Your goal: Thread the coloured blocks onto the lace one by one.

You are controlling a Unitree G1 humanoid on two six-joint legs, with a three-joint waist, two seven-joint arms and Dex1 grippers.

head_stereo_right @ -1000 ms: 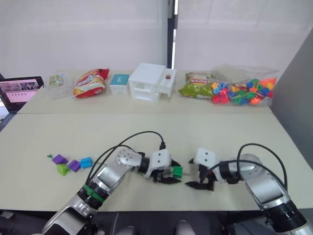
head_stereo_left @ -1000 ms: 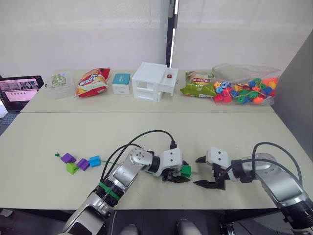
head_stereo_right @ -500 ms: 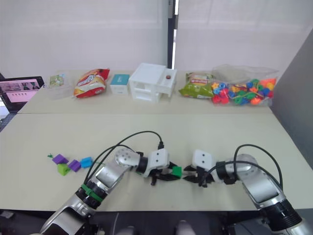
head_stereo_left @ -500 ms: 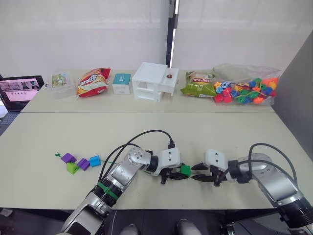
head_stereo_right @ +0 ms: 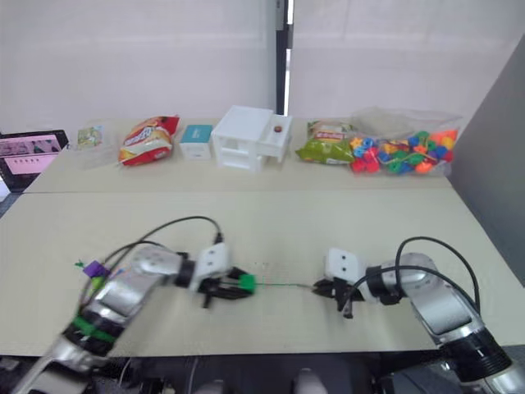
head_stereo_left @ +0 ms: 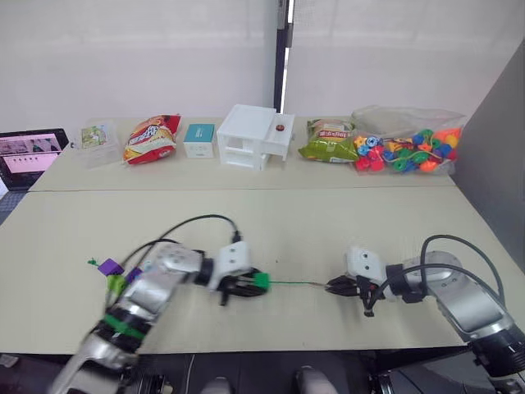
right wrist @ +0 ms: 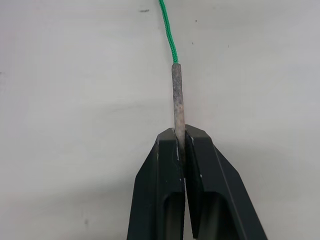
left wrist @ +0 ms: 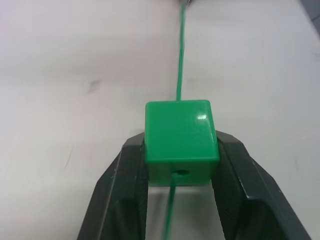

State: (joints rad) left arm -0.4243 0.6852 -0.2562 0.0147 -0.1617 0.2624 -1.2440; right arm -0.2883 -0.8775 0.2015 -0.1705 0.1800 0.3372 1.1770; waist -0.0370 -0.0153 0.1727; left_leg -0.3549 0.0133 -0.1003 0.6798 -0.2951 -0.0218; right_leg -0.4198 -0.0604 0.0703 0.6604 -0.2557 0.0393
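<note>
My left gripper [head_stereo_left: 250, 282] is shut on a dark green block [left wrist: 181, 137] just above the table. The thin green lace [head_stereo_left: 295, 284] passes through the block's hole and runs taut to the right. My right gripper [head_stereo_left: 331, 286] is shut on the lace's stiff greyish tip [right wrist: 176, 95], fingers pressed together around it. To the left lie a purple block [head_stereo_left: 109, 267] and a lime-green block [head_stereo_left: 116, 284], with a second purple block partly hidden behind my left arm.
Off the table's left edge stands a laptop; along the far table stand a red snack bag [head_stereo_left: 152, 136], a teal box [head_stereo_left: 199, 139], a white box [head_stereo_left: 255, 136], a green snack bag [head_stereo_left: 328, 140] and a clear bag of beads [head_stereo_left: 408, 150]. Black cables loop over both arms.
The right gripper has shut on the lace tip. The left gripper has carried the green block leftward along the lace, baring a stretch of cord between the two grippers.
</note>
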